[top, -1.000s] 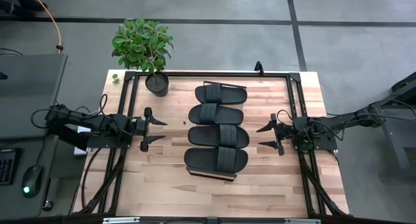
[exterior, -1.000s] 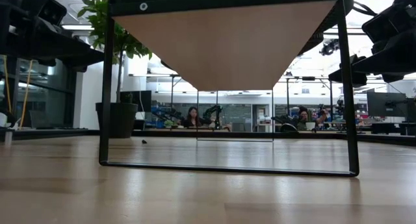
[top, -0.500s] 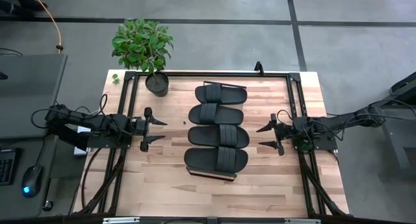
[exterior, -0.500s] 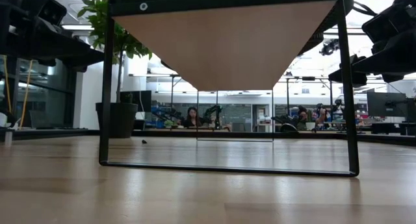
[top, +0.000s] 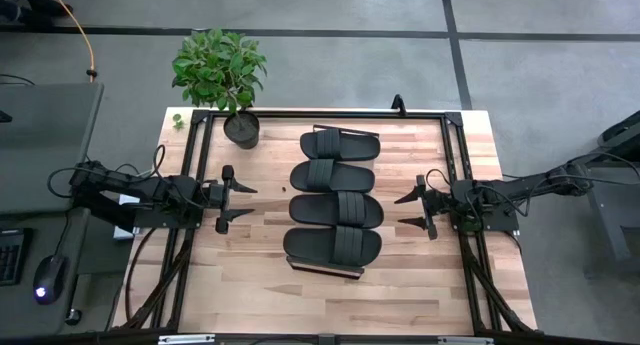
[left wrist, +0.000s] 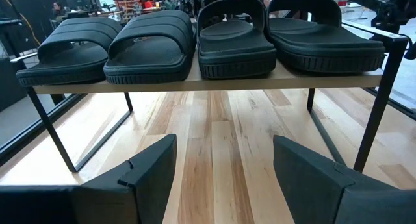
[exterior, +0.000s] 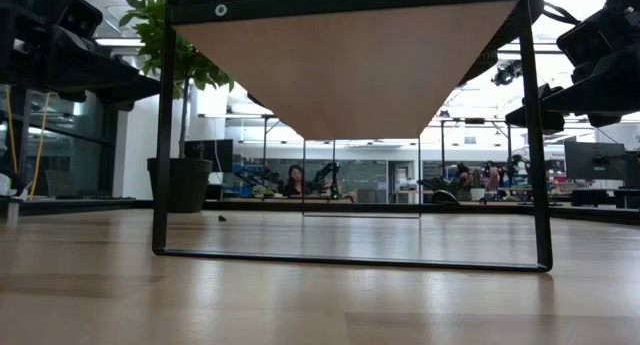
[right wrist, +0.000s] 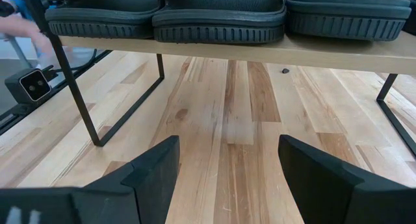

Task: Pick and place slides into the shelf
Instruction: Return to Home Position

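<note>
Your left gripper [top: 243, 202] hovers with its two dark fingers spread apart and nothing between them, at 9 o'clock from the long, narrow shelf [left wrist: 208, 85] of pale wood-grain plank on thin dark metal legs. Your right gripper [top: 402, 211] sits opposite at 3 o'clock from the shelf, its fingers likewise parted and empty. Both point inward at the shelf, near it but not touching.

On the plank lie the four matte black slide sandals [top: 335, 209], each with a wide ribbed strap and a grooved sole edge. They sit side by side in one row running from 12 to 6 o'clock along the middle of the light, striped butcher-block wooden tabletop [top: 420, 285].

From above, the sandals cover nearly all of the plank, and only a sliver shows at its 6 o'clock end. The right wrist view cuts off the straps and shows sole edges only. The low view shows just the plank's underside and frame.

A leafy green plant [top: 220, 65] in a dark round pot stands at 11 o'clock from the shelf.
</note>
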